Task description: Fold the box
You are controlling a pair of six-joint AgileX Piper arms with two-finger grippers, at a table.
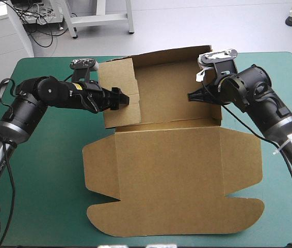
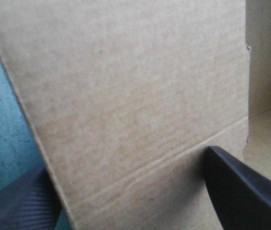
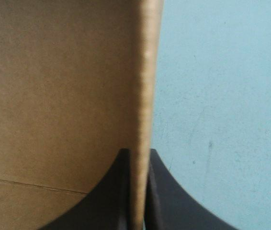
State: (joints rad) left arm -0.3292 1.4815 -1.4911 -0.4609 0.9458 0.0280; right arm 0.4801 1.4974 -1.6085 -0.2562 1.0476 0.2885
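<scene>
The brown box lies in the middle of the table. Its lid panel and side flaps are flat toward the near edge, while the back wall and both side walls stand raised at the far end. My left gripper is open and straddles the left wall. In the left wrist view the board passes between the left gripper's spread fingers. My right gripper is shut on the right wall. The right wrist view shows the board's edge pinched in that gripper.
The teal-green cover shows bare to the left and right of the box. The lid's curved flap reaches close to the table's near edge. The raised back wall stands near the far edge.
</scene>
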